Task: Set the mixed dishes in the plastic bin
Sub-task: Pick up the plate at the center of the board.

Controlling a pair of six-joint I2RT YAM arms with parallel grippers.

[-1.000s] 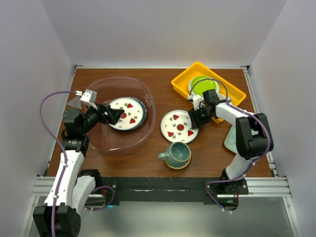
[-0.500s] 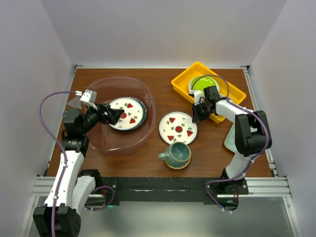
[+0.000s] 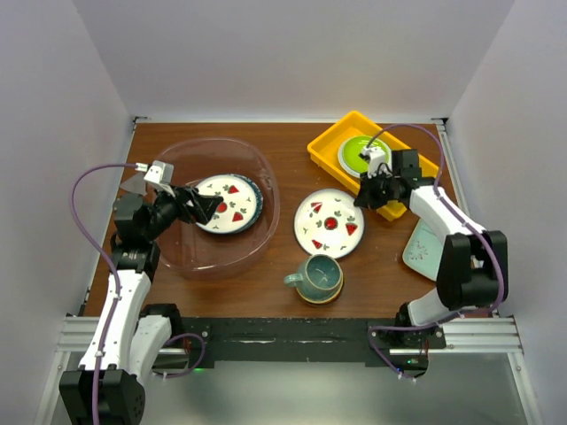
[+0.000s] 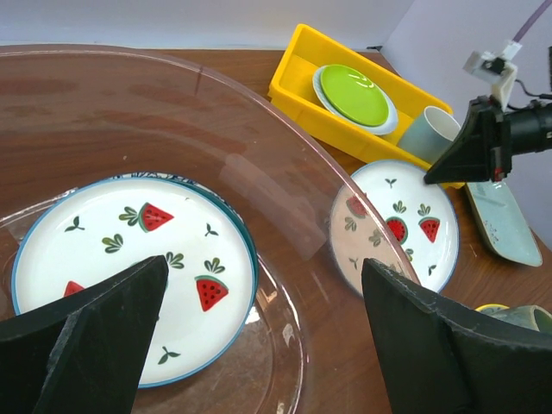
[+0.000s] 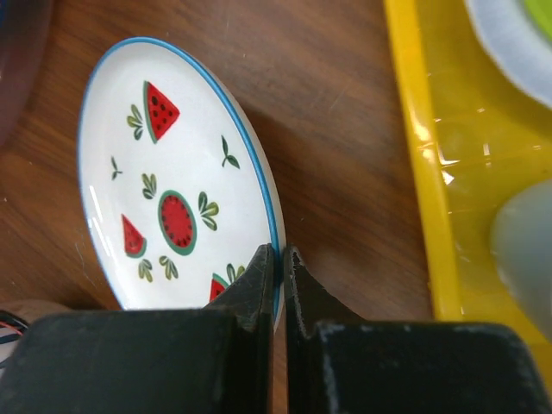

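Two white plates [image 5: 185, 172], blue rims, red watermelon slices, green sprigs.

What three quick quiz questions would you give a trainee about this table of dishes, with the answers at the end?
1. True or false: the right claw is shut on the rim of the plate outside the clear tub.
2. Which of these lies inside the clear tub? A) a mug B) a watermelon plate C) a green plate
3. Fill in: the left claw hangs over the tub with its jaws ____.
Key: 1 true; 2 B; 3 open.
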